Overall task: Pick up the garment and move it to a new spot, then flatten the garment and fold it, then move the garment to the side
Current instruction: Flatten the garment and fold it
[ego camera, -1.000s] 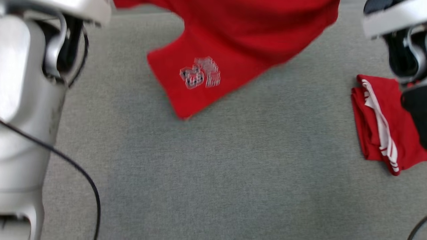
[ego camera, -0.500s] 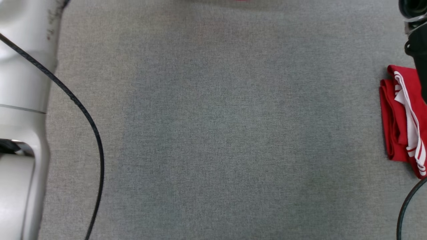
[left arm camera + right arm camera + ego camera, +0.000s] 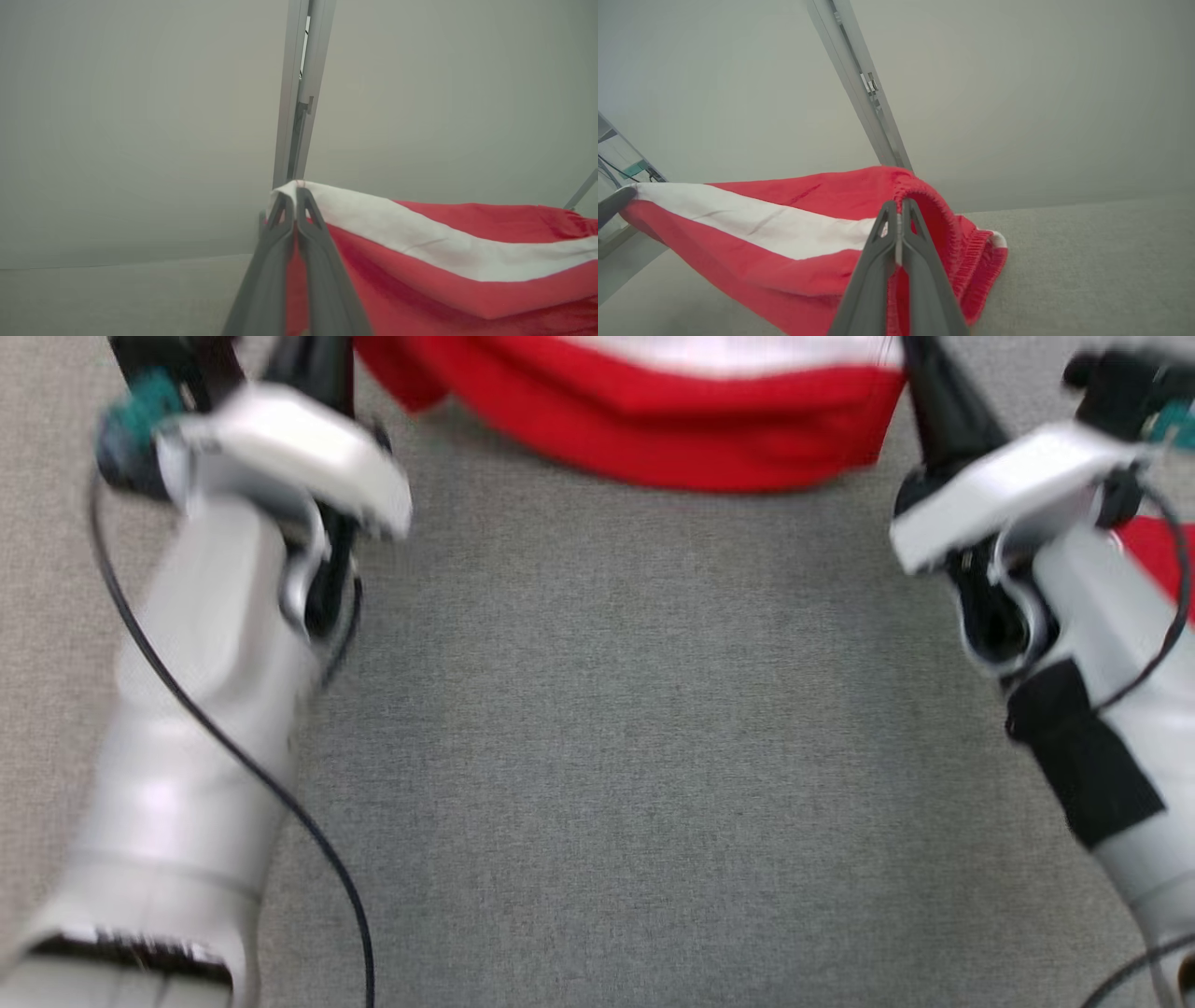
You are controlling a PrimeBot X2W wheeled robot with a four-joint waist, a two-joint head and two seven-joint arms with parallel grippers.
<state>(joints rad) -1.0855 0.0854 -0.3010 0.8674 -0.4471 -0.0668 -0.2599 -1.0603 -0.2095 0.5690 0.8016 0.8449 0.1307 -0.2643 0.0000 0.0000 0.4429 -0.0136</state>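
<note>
A: Left forearm (image 3: 187, 784) and right forearm (image 3: 1097, 607) now flank the head view, where half a second ago one sat at the edge over bare cloth-grey surface; the head may have tilted. What lies between them?

B: Grey table (image 3: 616, 728), nothing on it there.

A: And the pincers?

B: Left gripper (image 3: 295, 193) is pressed together on a white-banded corner of the garment (image 3: 653, 420). Right gripper (image 3: 899, 205) pinches its ribbed red edge. The cloth hangs stretched between them over the table's far side. Whether its lower fold touches down I can't tell.

A: So it's being laid out flat?

B: I'd judge so. Keep both ends level and apart so the span stays taut, lower the hanging fold first, draw back evenly, and stay off the second red cloth (image 3: 1156, 553) by the right arm. Beyond stands an aluminium post (image 3: 299, 93) against a plain wall (image 3: 140, 116).
</note>
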